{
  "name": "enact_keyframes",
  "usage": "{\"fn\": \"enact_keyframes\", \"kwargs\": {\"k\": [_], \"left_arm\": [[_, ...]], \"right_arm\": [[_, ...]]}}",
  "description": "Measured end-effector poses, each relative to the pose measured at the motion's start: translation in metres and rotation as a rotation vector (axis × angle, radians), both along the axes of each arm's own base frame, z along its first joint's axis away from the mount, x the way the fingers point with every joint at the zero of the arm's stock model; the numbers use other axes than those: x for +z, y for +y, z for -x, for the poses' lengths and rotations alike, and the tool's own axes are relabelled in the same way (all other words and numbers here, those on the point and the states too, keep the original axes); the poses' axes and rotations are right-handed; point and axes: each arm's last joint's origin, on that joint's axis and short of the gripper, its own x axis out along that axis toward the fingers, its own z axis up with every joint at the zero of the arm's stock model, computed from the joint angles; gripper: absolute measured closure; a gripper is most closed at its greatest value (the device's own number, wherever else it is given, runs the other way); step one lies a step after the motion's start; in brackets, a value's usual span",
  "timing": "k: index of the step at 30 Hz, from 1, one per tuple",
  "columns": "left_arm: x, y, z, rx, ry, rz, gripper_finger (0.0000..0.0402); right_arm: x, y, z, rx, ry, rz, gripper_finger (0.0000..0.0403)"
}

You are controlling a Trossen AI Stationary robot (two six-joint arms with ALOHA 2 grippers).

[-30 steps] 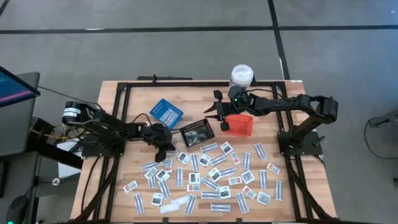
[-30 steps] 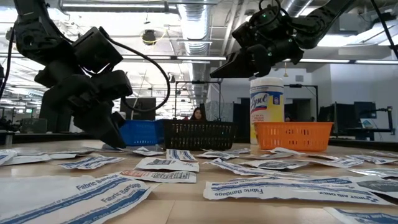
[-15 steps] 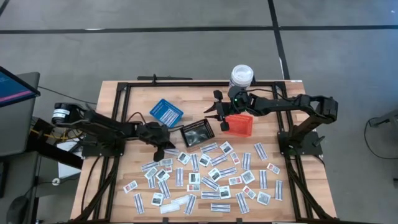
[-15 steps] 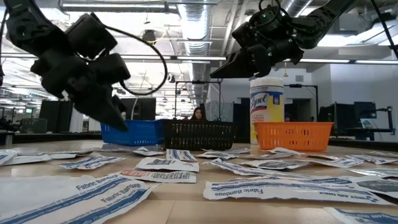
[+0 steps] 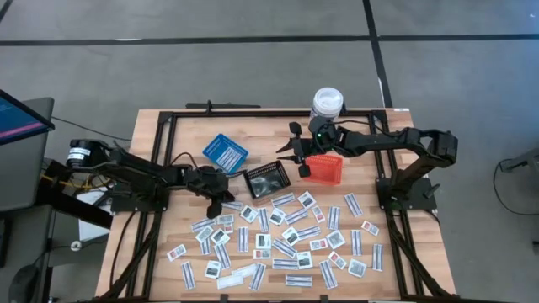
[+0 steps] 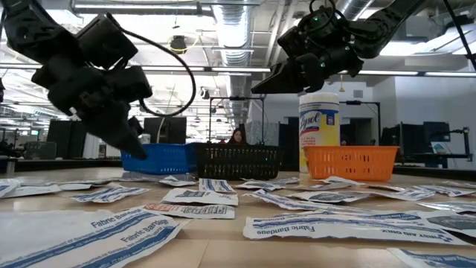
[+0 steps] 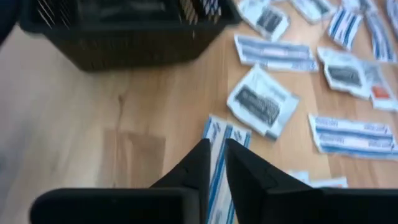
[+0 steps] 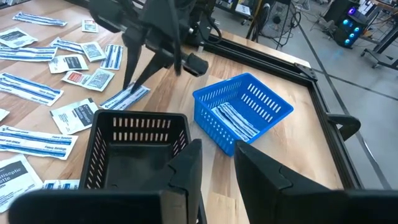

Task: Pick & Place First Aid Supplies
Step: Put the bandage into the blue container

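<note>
The left gripper (image 5: pixel 218 202) hangs over the edge of the scattered packets just beside the black basket (image 5: pixel 267 180), on the side toward the blue basket (image 5: pixel 224 151), its fingers (image 7: pixel 205 169) a narrow slit apart and holding nothing. Directly under the tips lies a blue-striped bandage strip (image 7: pixel 217 167), flat on the table (image 5: pixel 160 143). A second ago the same gripper sat lower, its tips pressed down among the packets; since then it has lifted and drawn slightly back toward the blue basket, and the fingers have parted a little. In the low view it now hangs clear of the tabletop, in front of the blue basket. The right gripper (image 5: pixel 290 154) has not moved: it hovers above the far edge of the black basket, between that basket and the orange basket (image 5: pixel 323 168), fingers (image 8: pixel 186 165) narrowly apart and empty. The first aid packets (image 5: pixel 278 240) lie scattered over the near half of the table, all on the near side of the black basket, strips and small squares mixed, their spread unchanged apart from the strip by the left gripper. A few strips already lie in the blue basket. The black basket looks empty in the right wrist view. The white bottle (image 5: pixel 326 104) stands behind the orange basket, at the table's far edge. In the low view a person (image 6: pixel 237 137) shows in the room beyond the black basket.
</note>
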Motion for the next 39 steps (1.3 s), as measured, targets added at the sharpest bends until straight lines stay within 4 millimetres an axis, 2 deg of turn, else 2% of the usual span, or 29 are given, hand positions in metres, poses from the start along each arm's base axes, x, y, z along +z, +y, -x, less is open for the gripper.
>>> {"fn": "enact_keyframes", "kwargs": {"k": [5,10,13,18,22,28,32,37,39], "left_arm": [[-0.011,0.0,-0.002,0.016,0.064,-0.018,0.0313],[-0.022,-0.001,-0.007,0.013,0.111,-0.019,0.0306],[-0.025,-0.001,-0.008,0.002,0.122,-0.033,0.032],[-0.025,0.0,-0.008,-0.005,0.118,-0.062,0.039],[-0.025,0.0,-0.008,-0.008,0.11,-0.06,0.0393],[-0.013,0.001,-0.005,0.039,0.034,-0.095,0.0396],[0.007,0.005,-0.003,0.148,-0.08,-0.154,0.0396],[0.032,0.011,0.006,0.287,-0.203,-0.343,0.0396],[0.041,0.014,0.012,0.393,-0.229,-0.428,0.0395]], "right_arm": [[0.0,0.0,0.0,0.0,0.0,0.0,0.0316],[0.0,0.0,0.0,0.0,0.0,0.0,0.0316],[0.0,0.0,0.0,0.0,0.0,0.0,0.0316],[0.0,0.0,0.0,0.0,0.0,0.0,0.0316],[0.0,0.0,0.0,0.0,0.001,0.0,0.0316],[0.0,0.0,0.0,0.0,0.001,0.0,0.0316],[0.0,0.0,0.0,0.0,0.001,0.0,0.0316],[0.0,0.0,0.0,0.0,0.001,0.0,0.0316],[0.0,0.0,0.0,0.0,0.002,-0.001,0.0316]]}}
